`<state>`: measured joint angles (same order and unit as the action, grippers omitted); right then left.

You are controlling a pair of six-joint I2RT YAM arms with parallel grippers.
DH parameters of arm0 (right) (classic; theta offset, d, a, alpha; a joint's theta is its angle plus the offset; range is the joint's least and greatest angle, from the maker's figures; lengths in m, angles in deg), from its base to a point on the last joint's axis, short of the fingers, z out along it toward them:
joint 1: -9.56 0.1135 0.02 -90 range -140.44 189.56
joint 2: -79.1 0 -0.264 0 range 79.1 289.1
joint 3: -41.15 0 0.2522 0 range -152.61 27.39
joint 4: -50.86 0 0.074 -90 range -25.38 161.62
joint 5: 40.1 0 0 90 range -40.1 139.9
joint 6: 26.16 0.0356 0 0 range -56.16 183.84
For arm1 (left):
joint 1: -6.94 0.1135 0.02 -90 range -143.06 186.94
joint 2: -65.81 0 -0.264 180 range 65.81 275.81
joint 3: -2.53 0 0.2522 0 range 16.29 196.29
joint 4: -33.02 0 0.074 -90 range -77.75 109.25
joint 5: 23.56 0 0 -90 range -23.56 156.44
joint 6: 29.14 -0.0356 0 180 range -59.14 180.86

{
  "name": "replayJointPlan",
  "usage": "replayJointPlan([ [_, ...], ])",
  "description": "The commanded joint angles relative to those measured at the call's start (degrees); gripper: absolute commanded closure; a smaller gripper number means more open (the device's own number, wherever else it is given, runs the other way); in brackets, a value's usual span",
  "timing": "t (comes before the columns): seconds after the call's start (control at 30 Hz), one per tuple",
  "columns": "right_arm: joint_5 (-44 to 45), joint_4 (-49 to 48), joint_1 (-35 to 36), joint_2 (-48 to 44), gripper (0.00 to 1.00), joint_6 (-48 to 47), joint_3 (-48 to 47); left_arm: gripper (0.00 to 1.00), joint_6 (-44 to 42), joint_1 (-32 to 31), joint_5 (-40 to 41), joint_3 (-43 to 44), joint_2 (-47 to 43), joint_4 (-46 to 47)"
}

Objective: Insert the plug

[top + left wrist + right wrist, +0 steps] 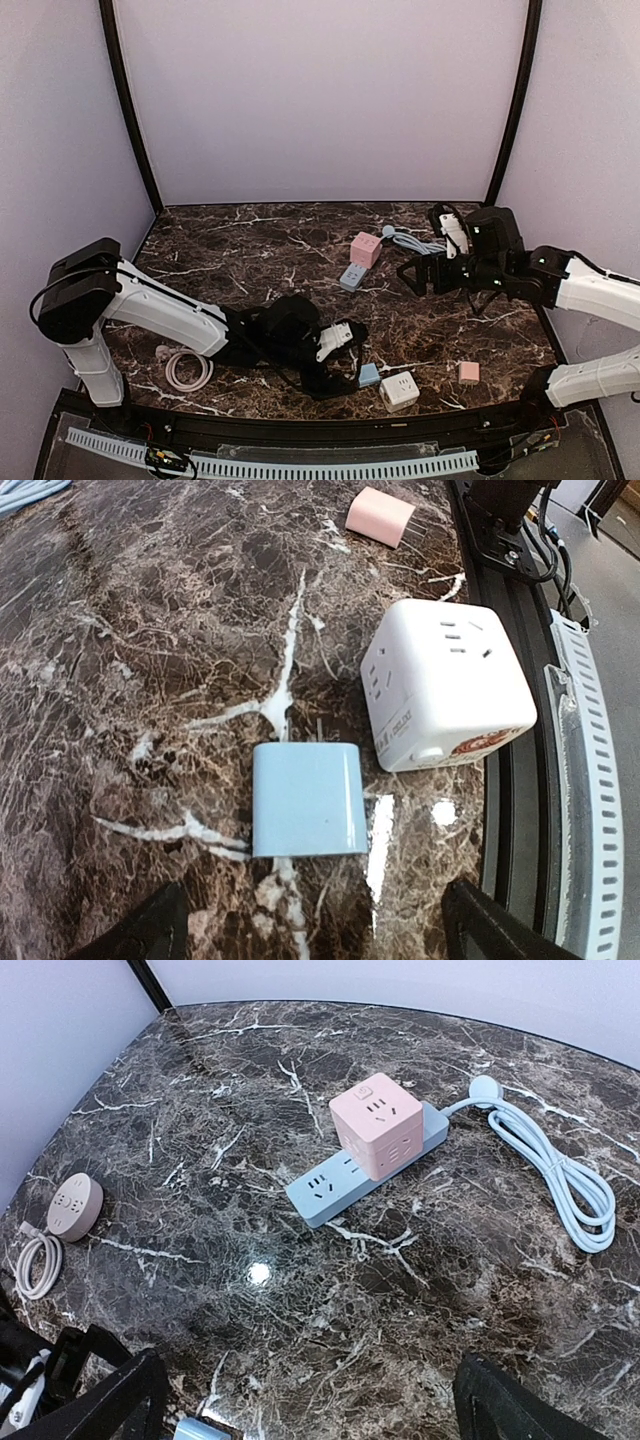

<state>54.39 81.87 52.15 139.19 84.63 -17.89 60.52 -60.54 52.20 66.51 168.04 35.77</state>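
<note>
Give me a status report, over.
Left gripper open over blue plug. Right gripper open, empty. Plug lying flat beside white cube socket, not inserted. Nothing blocking.

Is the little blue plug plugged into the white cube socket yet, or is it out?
Out. The blue plug lies flat on the marble table beside the white cube socket, prongs bare, in no outlet.

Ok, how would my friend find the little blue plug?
Look at the near edge of the dark marble table, where a white cube socket sits. Right beside it on the left lies the small light-blue square plug. It's the only blue one there; the other little plug, further right, is pink.
</note>
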Motion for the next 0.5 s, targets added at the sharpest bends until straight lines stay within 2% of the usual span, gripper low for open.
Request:
replayJointPlan([
  [0.0,-0.7,0.7,0.2,-1.7,0.01,0.6,1.8,0.14,-1.1,-0.7,1.6,1.3,2.6,2.5],
  [0.17,-1.0,1.0,0.3,-1.9,0.01,0.2,1.8,0.18,-0.4,-1.0,2.3,2.5,6.1,6.2],
  [0.47,-1.2,0.6,0.3,-1.8,0.01,-0.1,2.1,0.31,-0.8,-2.2,2.9,5.5,9.8,6.2],
])
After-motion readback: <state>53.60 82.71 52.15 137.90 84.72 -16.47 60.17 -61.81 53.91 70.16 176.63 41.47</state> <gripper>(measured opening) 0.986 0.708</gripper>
